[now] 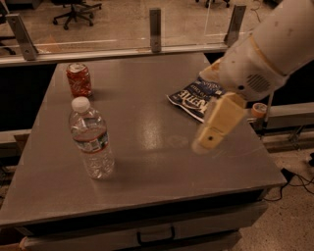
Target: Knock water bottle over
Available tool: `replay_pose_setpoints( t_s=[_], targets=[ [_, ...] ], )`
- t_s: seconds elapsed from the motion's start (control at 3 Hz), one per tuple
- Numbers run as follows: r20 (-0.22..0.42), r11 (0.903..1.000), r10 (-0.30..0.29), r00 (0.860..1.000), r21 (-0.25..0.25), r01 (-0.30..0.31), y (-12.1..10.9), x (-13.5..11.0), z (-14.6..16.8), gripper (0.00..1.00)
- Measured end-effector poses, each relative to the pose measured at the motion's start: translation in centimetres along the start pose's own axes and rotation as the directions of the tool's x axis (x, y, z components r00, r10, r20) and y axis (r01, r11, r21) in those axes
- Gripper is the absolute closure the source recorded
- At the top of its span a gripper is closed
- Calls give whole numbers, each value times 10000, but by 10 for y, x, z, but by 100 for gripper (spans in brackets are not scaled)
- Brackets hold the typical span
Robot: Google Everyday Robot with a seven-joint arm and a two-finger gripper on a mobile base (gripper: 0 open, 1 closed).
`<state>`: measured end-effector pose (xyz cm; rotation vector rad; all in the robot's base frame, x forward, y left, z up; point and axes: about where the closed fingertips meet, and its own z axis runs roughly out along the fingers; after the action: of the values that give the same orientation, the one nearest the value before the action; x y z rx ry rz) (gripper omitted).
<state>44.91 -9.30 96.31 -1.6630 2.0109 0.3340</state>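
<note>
Starting at the near edge: a dark drawer handle (154, 236) sits under the front lip of the grey desk (162, 191), whose matte top shows a soft glare near its middle. On the floor off the desk's right front corner lies a black cable (294, 182).

The water bottle (91, 139) stands upright on the left half of the desk, nearer the front edge than the back. It is clear and ribbed, with a white cap on top and a white, red and dark label round its middle.

The gripper (206, 139) hangs over the right half, tan and angled down toward the surface, well apart from the bottle; how wide it is set is not readable. The white arm (260, 54) comes in from the upper right.

Behind it, a dark blue chip bag (192, 98) lies flat by the right edge. A red soda can (79, 80) stands at the far left corner. A glass barrier (117, 24) runs along the back edge, with an office chair (76, 7) on the floor beyond it.
</note>
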Motion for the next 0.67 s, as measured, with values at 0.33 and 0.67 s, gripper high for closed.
replay_pose_setpoints(
  t_s=[0.33, 0.67],
  targets=[
    [1694, 9980, 236, 9853, -620, -132, 11, -44, 34, 0],
    [2190, 9975, 315, 9752, -688, -167, 13, -60, 36, 0]
  ],
)
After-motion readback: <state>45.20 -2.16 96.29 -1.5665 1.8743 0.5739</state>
